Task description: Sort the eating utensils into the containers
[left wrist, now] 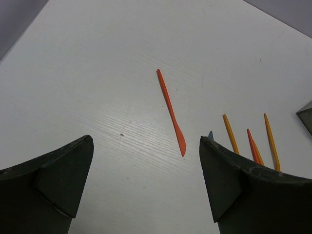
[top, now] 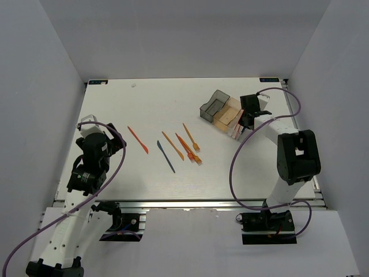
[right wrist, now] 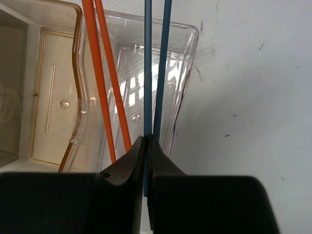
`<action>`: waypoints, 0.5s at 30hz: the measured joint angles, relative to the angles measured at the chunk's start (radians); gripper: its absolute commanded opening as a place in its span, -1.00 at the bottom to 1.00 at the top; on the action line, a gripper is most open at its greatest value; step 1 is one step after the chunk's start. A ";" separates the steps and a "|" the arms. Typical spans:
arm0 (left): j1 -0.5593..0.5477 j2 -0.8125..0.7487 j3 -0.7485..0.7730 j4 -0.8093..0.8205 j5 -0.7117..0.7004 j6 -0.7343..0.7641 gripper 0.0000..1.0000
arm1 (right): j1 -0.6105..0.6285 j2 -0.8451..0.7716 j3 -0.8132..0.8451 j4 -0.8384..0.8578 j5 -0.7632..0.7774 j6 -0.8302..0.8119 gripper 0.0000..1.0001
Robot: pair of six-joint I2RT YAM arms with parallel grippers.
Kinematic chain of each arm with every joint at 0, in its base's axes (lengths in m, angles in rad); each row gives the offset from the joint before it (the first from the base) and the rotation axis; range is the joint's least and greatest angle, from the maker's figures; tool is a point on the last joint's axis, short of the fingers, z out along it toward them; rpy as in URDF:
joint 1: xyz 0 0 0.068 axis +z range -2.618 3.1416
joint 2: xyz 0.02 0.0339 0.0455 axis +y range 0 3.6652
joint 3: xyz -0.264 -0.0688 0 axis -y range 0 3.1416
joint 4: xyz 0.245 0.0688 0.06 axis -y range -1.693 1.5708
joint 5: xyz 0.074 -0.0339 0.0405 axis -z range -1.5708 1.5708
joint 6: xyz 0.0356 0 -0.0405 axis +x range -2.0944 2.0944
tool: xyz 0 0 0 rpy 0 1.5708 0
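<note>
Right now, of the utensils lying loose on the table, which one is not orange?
The dark blue utensil, second from the left in the row. It is the only dark one; every other utensil lying there is orange.

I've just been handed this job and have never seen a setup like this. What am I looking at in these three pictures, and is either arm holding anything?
You are looking at two robot arms bolted to the near edge of a white table. The top picture looks down from above and behind them. The other two come from a camera on each wrist, so the dark shapes at the bottom are that arm's own fingers.

Six loose utensils lie on the table: an orange knife, a dark blue knife and four more orange pieces. At the far right are three joined bins: dark grey, orange and clear.

The left fingers are wide open and empty, above the table near the orange knife. The right fingers are shut on a thin blue stick over the clear bin. A second blue stick and two orange sticks are there too.
</note>
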 measured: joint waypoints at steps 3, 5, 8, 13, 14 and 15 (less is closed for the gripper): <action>0.000 0.001 0.000 0.000 0.000 0.000 0.96 | 0.000 -0.004 -0.017 0.010 -0.006 0.011 -0.91; 0.000 0.001 0.000 0.000 0.000 0.000 0.96 | 0.000 -0.014 -0.037 0.028 -0.013 0.018 -0.50; 0.000 0.001 0.000 0.000 0.000 0.000 0.96 | 0.000 -0.031 -0.064 0.040 -0.028 0.034 -0.21; 0.000 0.001 0.000 0.000 0.000 0.000 0.96 | 0.002 -0.053 -0.065 0.040 -0.043 0.034 -0.17; 0.000 0.001 0.000 0.000 0.000 0.000 0.96 | 0.003 -0.060 -0.065 0.040 -0.045 0.034 -0.17; 0.000 0.001 0.000 0.000 0.000 0.000 0.96 | 0.003 -0.070 -0.065 0.040 -0.050 0.034 -0.17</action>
